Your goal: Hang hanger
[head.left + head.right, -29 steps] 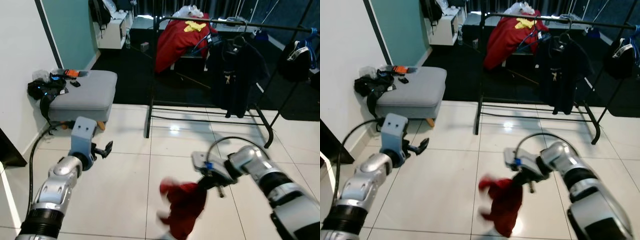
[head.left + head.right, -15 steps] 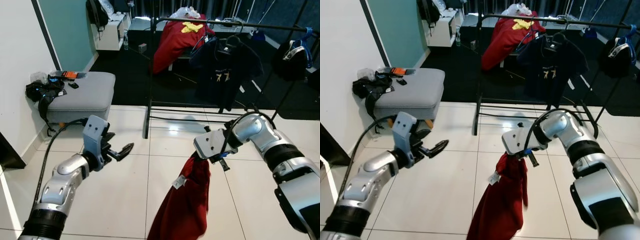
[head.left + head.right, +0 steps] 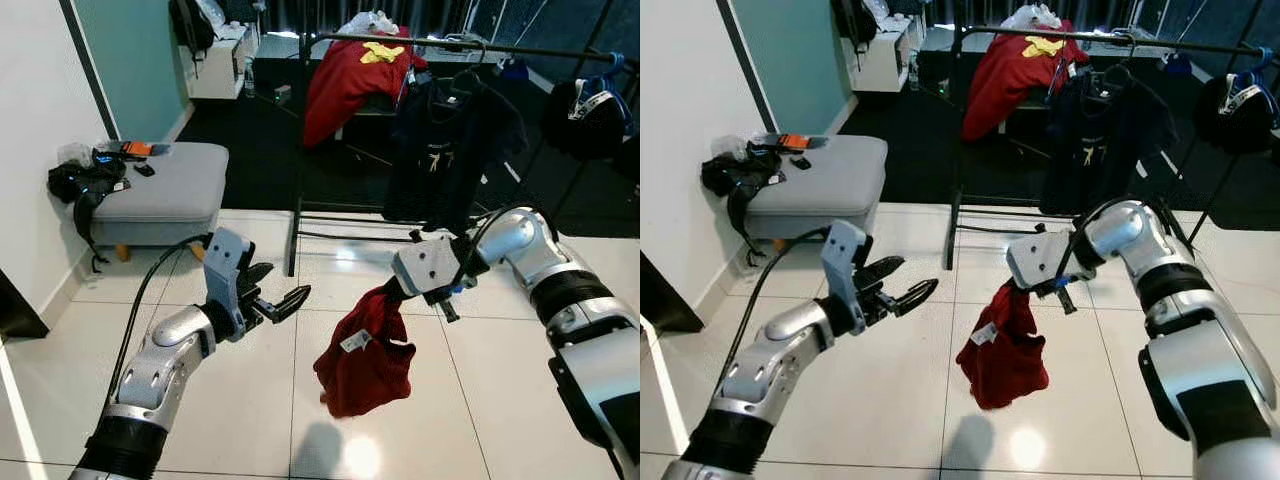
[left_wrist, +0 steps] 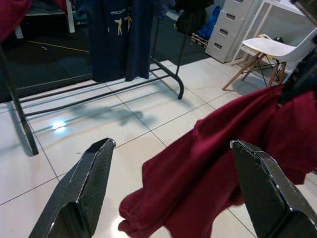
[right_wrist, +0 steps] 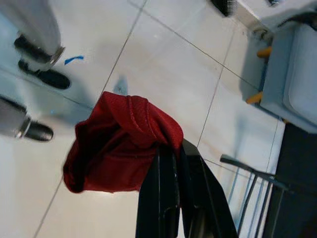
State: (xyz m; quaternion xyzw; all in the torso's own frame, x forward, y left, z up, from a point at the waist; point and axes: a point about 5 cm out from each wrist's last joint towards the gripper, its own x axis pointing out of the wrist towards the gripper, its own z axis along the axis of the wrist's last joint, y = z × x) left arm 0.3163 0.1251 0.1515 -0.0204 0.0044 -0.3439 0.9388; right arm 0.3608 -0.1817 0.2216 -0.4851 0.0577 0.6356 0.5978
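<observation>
A dark red garment with a white tag hangs bunched above the tiled floor, held at its top by my right gripper. In the right wrist view the fingers are shut on a fold of the red cloth. My left gripper is open at about the same height, a short way left of the garment and apart from it. Between its spread fingers the red garment shows close ahead. Behind stands a black clothes rack with a navy T-shirt on a hanger.
Another red garment lies on furniture behind the rack's left end, and a black item hangs at its right. A grey ottoman with a black bag stands at the left wall. A white chair is beyond the rack.
My right gripper has risen with the red garment, which has swung and bunched up clear of the floor. My left gripper has moved right, toward the garment.
</observation>
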